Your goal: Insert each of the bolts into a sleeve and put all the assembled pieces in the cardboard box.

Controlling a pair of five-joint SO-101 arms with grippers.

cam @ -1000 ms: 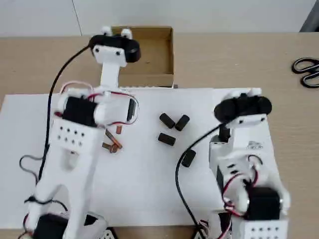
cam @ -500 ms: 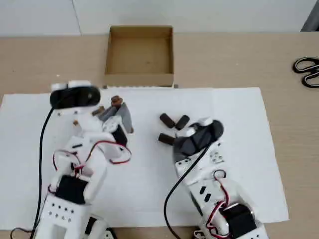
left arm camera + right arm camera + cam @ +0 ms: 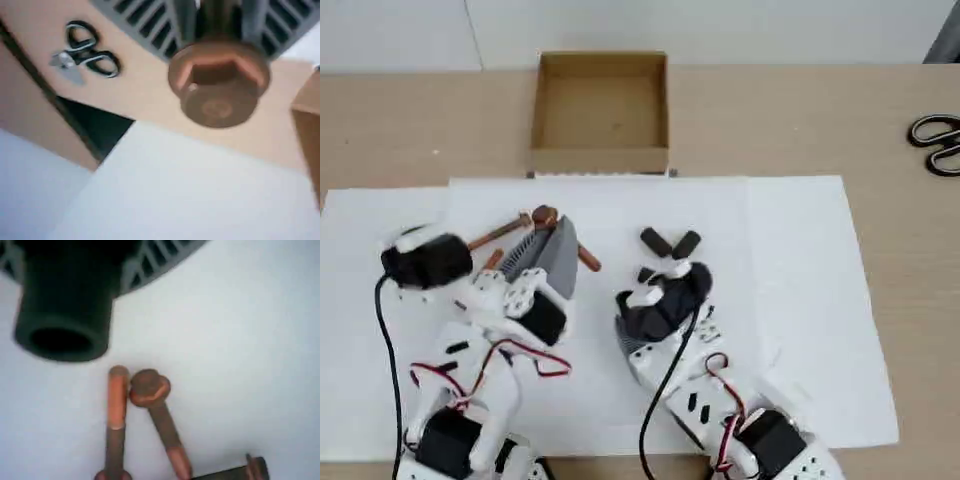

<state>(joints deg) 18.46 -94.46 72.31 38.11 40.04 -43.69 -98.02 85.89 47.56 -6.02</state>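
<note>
Showing both arms drawn in low over the white paper [image 3: 800,300], where a second ago the left arm stretched up to the cardboard box [image 3: 601,158] and the right arm stood raised well off to the box's right. The left gripper [image 3: 548,238] now sits on the robot's side of the box, near its front wall but apart from it, jaws closed on the shank of a bolt [image 3: 544,215]. The right gripper [image 3: 626,330] lies farther from the box, clamped around a black sleeve [image 3: 62,315]. Each arm thus carries one half of a pair, so the mating step appears to be at hand; loose bolts [image 3: 500,232] and loose sleeves [image 3: 655,241] on the paper suggest an early stage. The held bolt's long axis runs crosswise to the gripper's fingers, hexagonal head pointing toward the box, shank end sticking out free on the far side of the fingers. The sleeve's long axis likewise lies crosswise to its gripper's fingers, open bore facing outward toward the loose bolts. The shank end is already free on the right gripper's side, ready for the sleeve.
</note>
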